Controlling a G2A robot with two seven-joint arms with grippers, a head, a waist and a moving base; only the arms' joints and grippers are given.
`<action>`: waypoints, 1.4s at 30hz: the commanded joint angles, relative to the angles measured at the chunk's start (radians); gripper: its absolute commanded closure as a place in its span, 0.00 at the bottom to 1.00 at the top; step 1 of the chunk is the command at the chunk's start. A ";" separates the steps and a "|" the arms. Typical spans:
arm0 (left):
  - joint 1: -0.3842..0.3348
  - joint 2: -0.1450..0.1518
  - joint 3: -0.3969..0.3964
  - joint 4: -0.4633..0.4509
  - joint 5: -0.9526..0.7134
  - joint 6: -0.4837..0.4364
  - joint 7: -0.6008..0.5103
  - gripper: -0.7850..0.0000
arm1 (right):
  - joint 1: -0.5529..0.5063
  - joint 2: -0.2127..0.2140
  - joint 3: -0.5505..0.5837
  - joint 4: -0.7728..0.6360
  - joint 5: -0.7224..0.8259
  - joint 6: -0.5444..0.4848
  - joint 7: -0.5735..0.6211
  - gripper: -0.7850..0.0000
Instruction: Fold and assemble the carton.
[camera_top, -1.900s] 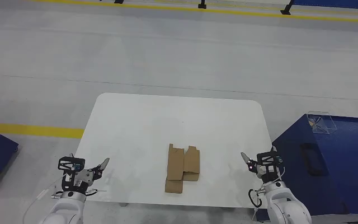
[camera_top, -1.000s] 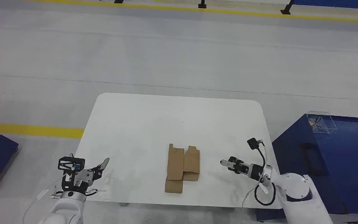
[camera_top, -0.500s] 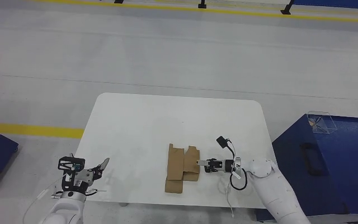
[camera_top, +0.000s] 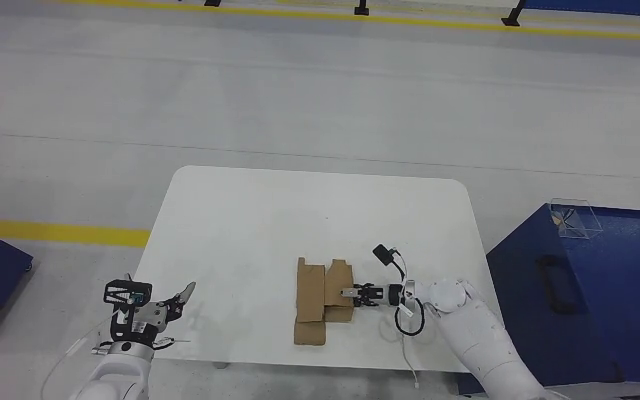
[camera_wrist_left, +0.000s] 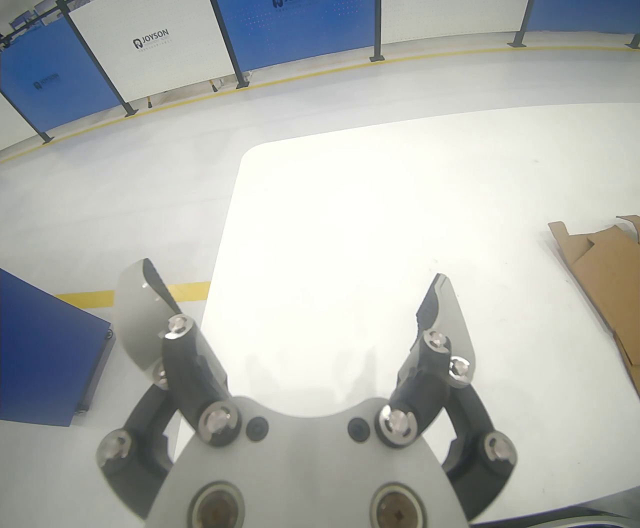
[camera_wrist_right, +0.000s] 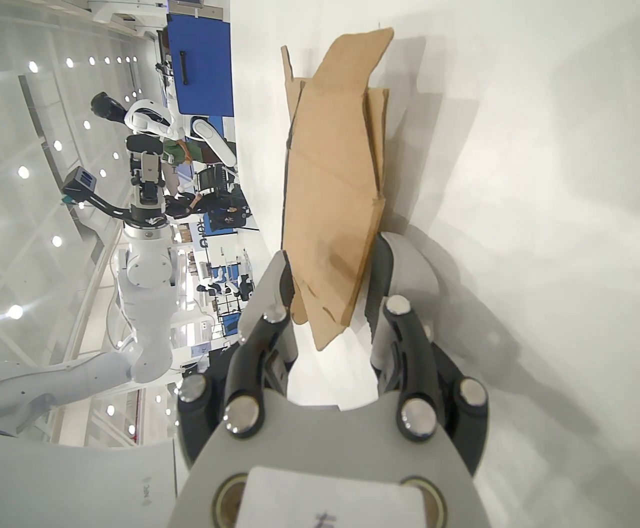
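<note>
Looking down, I see the flat brown carton (camera_top: 322, 295) lying near the front of the white table (camera_top: 250, 230). My right gripper (camera_wrist_right: 332, 257) has one finger on each side of the carton's edge, spread and not pinching yet, ready to grab that side and lift it. My left gripper (camera_wrist_left: 292, 272) hangs wide apart at the table's corner, well away from the carton, out of the way.

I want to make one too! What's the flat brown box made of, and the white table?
The carton looks like plain brown cardboard: matte, with fold creases and cut flaps. The table looks smooth, white and faintly shiny, maybe laminate or plastic; I can't tell which.
</note>
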 joint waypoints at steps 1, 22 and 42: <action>0.000 0.000 0.000 0.000 0.000 0.000 0.000 0.00 | 0.013 -0.009 -0.017 0.026 0.003 -0.003 -0.010 0.36; 0.000 0.000 0.000 0.000 0.000 0.000 0.000 0.00 | 0.097 -0.040 -0.006 0.099 0.322 -0.142 0.166 1.00; 0.000 0.000 0.000 0.000 0.000 0.000 0.000 0.00 | -0.174 0.128 0.473 -1.077 0.493 0.206 0.308 1.00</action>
